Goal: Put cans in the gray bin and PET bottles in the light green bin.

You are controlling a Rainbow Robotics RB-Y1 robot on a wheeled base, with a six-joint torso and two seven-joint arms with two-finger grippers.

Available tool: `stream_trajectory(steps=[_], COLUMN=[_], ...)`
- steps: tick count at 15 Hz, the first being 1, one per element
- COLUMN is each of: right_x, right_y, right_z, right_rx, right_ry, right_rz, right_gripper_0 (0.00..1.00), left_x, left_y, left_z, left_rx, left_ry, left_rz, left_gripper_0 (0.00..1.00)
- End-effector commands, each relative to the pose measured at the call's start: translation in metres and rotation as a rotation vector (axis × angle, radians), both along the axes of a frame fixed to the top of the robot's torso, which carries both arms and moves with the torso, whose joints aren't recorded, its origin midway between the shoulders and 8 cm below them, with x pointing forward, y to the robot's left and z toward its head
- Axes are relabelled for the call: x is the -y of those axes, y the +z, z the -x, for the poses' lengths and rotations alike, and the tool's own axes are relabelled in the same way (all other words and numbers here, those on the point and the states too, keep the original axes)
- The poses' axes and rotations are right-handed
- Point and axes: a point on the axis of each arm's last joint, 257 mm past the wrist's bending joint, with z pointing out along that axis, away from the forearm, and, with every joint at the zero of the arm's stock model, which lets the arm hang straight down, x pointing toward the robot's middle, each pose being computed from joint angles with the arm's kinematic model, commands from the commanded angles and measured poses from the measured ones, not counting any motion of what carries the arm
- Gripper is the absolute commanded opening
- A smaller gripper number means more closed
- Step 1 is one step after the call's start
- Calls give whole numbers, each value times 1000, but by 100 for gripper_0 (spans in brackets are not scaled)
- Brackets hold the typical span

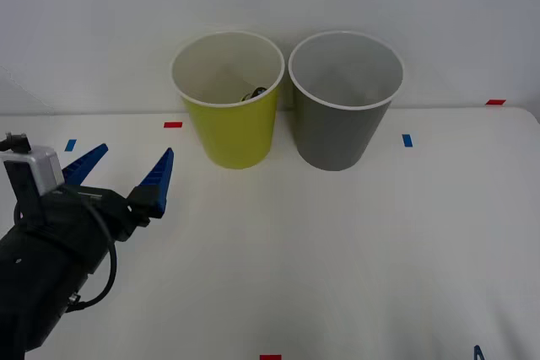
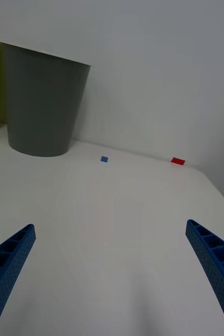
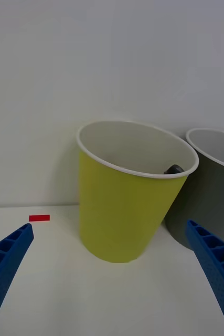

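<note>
Here the left hand point(image 1: 126, 173) hovers released and empty over the desk point(image 1: 337, 250), near its left edge, its blue fingers point(image 1: 156, 179) spread and aimed toward the green bin point(image 1: 229, 128). A dark cap of the bottle point(image 1: 256, 92) peeks above that bin's rim, inside it. The gray bin point(image 1: 342, 124) stands just beside it, to the right. The right hand point(image 2: 112, 273) is also spread, empty, low over the desk, well away from the gray bin.

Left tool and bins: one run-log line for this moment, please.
left tool open, empty, near green bin | dark cap inside it | gray bin beside | right tool open
</note>
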Motion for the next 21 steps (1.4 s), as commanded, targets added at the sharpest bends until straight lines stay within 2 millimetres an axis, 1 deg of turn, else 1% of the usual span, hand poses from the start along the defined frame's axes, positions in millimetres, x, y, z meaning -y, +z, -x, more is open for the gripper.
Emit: stream_trajectory(steps=[1,3,5,9,11,12,15,17,19,21], right_x=[0,0,0,0,0,0,0,0,0,0], right_y=[0,0,0,0,0,0,0,0,0,0], right_z=[0,0,0,0,0,0,0,0,0,0], right_rx=[0,0,0,0,0,0,0,0,0,0], right_ry=[0,0,0,0,0,0,0,0,0,0], right_rz=[0,0,0,0,0,0,0,0,0,0], right_gripper_0=[100,100,100,100,100,100,100,100,100,100], left_x=[-2,-4,-7,-15,-18,-21,-22,-19,-16,-22], left_y=[-41,-59,-81,-116,-137,-145,-160,-164,-171,-176], left_z=[6,14,27,52,64,70,89,104,121,129], left_rx=[2,1,-3,-16,-45,-66,-114,-118,-106,-75], left_ry=[28,31,39,68,82,84,99,104,86,100], left_rz=[0,-1,-1,3,-3,-6,-11,-11,-112,-139], left_gripper_0=[100,100,100,100,100,100,100,100,100,100])
